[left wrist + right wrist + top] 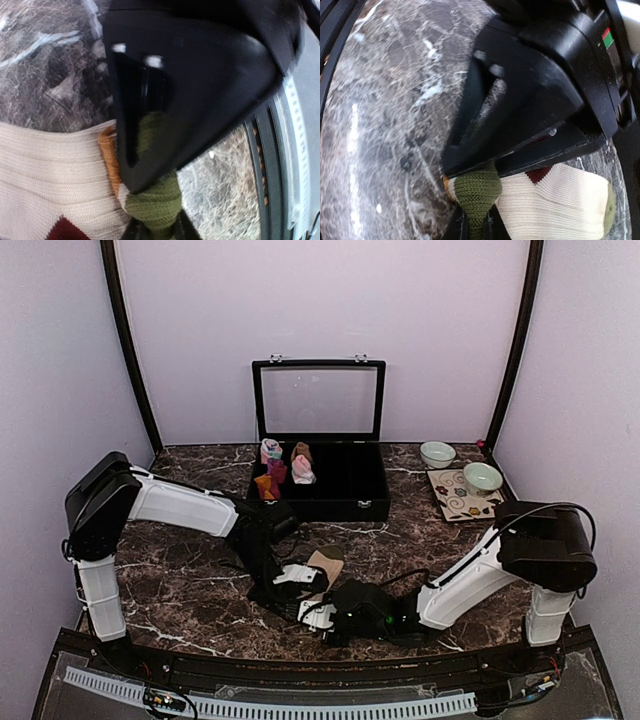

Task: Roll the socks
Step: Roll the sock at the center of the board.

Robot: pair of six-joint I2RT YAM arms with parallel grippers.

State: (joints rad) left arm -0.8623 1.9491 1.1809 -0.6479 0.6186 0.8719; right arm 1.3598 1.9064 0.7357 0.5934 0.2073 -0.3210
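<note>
The striped sock lies in front of the arms; its tan foot [327,562] shows in the top view. In the left wrist view I see its cream ribbed body [50,170], an orange band and the olive toe [156,202]. My left gripper [156,229] is shut on the olive toe, with the right gripper's black body right above it. My right gripper [472,227] is shut on an olive toe [476,190] too, beside the cream foot [555,205]. The two grippers [300,577] [318,615] meet at the sock. No long pink sock shows on the table.
An open black box [350,502] with a glass lid stands at the back and holds several small rolled bundles [275,468] at its left end. Two pale bowls [437,453] [482,477] stand by a patterned mat [455,502] at the back right.
</note>
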